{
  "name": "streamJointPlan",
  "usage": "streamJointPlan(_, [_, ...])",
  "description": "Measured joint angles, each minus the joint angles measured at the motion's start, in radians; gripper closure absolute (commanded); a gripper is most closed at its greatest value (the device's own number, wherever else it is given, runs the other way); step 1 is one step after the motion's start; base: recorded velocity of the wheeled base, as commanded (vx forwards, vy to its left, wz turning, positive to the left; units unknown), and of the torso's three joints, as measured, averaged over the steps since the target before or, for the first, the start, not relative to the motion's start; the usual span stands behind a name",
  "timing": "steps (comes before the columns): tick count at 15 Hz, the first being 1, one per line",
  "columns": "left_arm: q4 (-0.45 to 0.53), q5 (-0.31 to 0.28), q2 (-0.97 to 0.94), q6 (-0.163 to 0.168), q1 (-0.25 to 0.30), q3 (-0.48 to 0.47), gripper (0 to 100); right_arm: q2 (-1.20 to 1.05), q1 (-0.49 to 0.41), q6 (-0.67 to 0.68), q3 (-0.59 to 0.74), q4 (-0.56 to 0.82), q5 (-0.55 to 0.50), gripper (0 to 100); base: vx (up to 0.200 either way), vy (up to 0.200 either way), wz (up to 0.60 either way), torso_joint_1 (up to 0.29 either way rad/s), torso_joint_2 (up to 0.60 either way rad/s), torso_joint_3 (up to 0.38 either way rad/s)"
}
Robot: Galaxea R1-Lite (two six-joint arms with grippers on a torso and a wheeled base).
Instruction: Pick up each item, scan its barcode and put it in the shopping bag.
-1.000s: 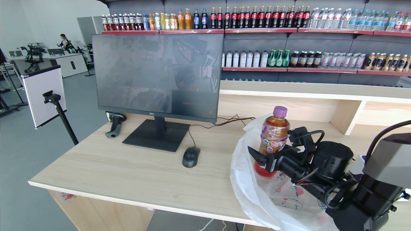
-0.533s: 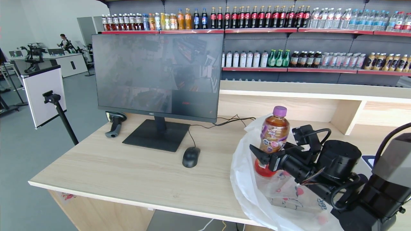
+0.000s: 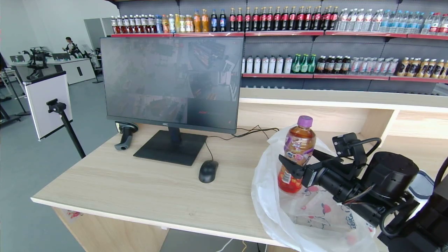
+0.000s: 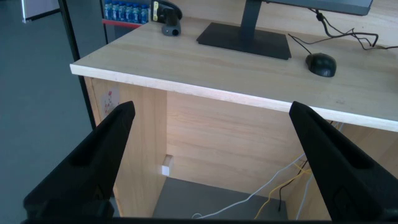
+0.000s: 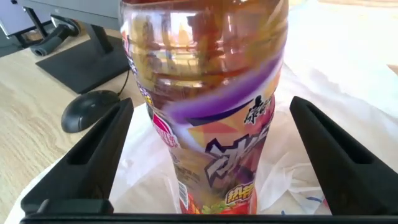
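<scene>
Where the bottle [image 3: 297,150] is: upright in the open mouth of the bag [image 3: 269,210], red base down among the thin white film, purple cap up.
Right gripper [image 5: 211,124]: released. Its two fingers stand wide to either side of the bottle's lower half with a gap on each side, so nothing is held.
Left gripper [image 4: 211,115]: spread wide with nothing between the fingers, hanging well apart from the bag, off the surface's near edge and lower than its top.
Step in hand: by my reading the tail of the bagging step, with the bottle set down and the grip let go.
Next move: calls for drawing the right gripper straight back from the bottle, with both fingers kept off its sides and clear of the loose film.
Risk: a tall, narrow bottle on crumpled plastic is likely unsteady, and a brush from either finger could tip it.
Surface [image 3: 140,189]: pale wood, with the bag at one end, spilling over the near edge. The mouse [image 3: 208,171] lies near the bag, the monitor [image 3: 171,80] stands beyond the mouse, and the hand scanner [image 3: 125,134] is farthest from the bag, past the monitor's stand.
Room: shop shelves [image 3: 315,33] lined with drinks stand behind the bag, and a tripod stand [image 3: 64,120] is on the grey floor, well apart from it.
</scene>
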Motion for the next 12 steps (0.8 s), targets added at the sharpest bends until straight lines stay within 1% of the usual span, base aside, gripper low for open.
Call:
streamJointPlan(11, [-0.001,0.0,0.0,0.0,0.0,0.0,0,-0.175,-0.001,0.0,0.161,0.0,0.0,0,0.0,0.0,0.0,0.0,0.0,0.0])
streamJointPlan(12, [-0.001,0.0,0.0,0.0,0.0,0.0,0,-0.184,-0.001,0.0,0.166,0.0,0.0,0,-0.2,0.0,0.0,0.007,0.0,0.007])
